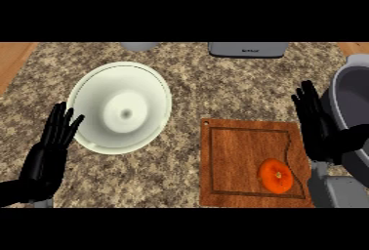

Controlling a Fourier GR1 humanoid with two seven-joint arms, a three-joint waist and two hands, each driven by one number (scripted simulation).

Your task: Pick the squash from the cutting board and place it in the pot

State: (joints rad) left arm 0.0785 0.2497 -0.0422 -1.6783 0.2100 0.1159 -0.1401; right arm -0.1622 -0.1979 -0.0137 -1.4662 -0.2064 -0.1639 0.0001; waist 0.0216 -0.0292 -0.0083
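Right hand (315, 122) is held upright at the counter's right edge, fingers straight and close together, with nothing held. It is placed between the board (238, 146) and the pot (353, 112), just beside the board's right edge, and part of the pot's rim is hidden behind it. Such a position is judged convenient: the squash and the pot are both near, so the pick and the transfer could be made with short moves.

Left hand (52, 141) is seen at the counter's left edge, open with fingers up, beside the white bowl (122, 107). It is resting, and no role in the task is suggested for it.

The squash (275, 175), round and orange, is found on the board, toward its lower right corner, inside the groove that runs round the board. It is untouched, and a gap is left between it and the right hand. The pot, grey and deep, is cut off by the right edge of the view, so its inside is only partly shown.

The task is judged to be at its beginning: nothing has been grasped. For the next move, the right hand would need to be lowered and turned over the squash, then closed round it. Because the squash is round, a roll away from the fingers is thought possible.

Two grey objects at the counter's far edge are only partly shown.
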